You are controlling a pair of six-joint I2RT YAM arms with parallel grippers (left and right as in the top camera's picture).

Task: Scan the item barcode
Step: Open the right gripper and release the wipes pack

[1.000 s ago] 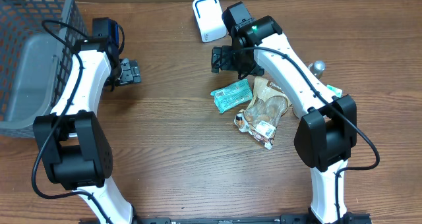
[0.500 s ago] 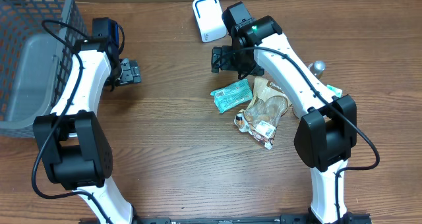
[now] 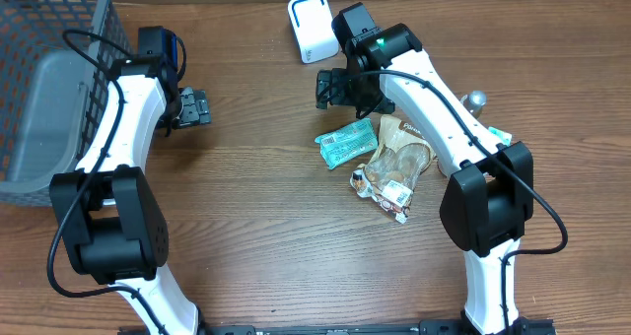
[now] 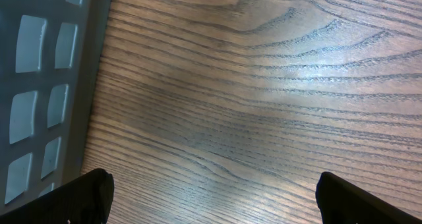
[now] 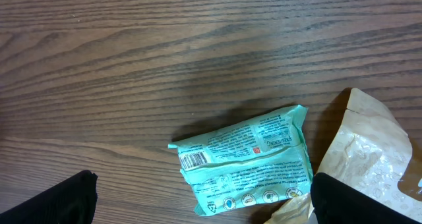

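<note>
- Teal packet (image 5: 247,158) lies barcode-up on the wood table (image 3: 256,227), against a brown bag (image 3: 399,153).
- I see the right gripper (image 3: 331,89) above it, released and empty.
- Left gripper (image 3: 194,108) released, near the basket (image 3: 94,20).

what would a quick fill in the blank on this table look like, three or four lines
1. The grey basket stands beside the ____ arm.
2. The barcode on the teal packet faces ____.
3. The left gripper and the right gripper are both ____.
4. Next to the packet lies a ____ paper bag.
Missing words: left; up; open; brown.
</note>
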